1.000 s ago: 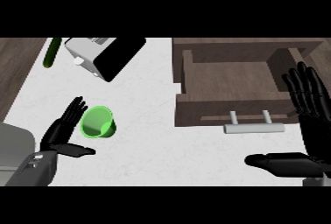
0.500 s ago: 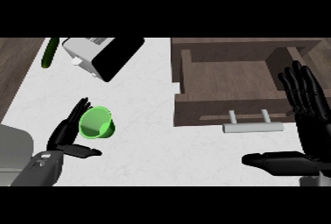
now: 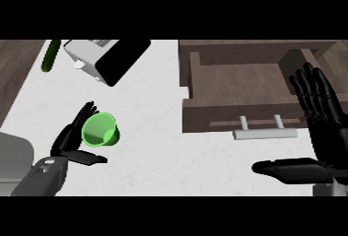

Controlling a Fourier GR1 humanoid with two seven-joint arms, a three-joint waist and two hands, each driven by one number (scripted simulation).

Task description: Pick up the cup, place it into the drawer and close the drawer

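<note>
Two hands of mine show above the white worktop [image 3: 159,154], one at each side. My left hand [image 3: 66,144] is low on the left, its fingers [image 3: 80,119] straight and held close together, pointing away from me, with the thumb stuck out to the right beneath them. The green cup [image 3: 101,130] sits on the worktop just beside those fingers, on their right and above the thumb, its mouth tipped up toward me. Nothing is curled round it, and I cannot tell whether the fingers touch its wall.

My right hand [image 3: 327,133] rests at the right edge, fingers straight and slightly fanned, pointing up, thumb out to the left, holding nothing. Its fingertips overlap the right side of the brown drawer [image 3: 238,83], which stands pulled open. The drawer's pale bar handle [image 3: 265,134] faces me.

Well apart from the cup, at the far left, lie a white-and-black appliance [image 3: 108,57] and a slim green object [image 3: 50,56]. A grey shape [image 3: 14,154] sits at my lower left.
</note>
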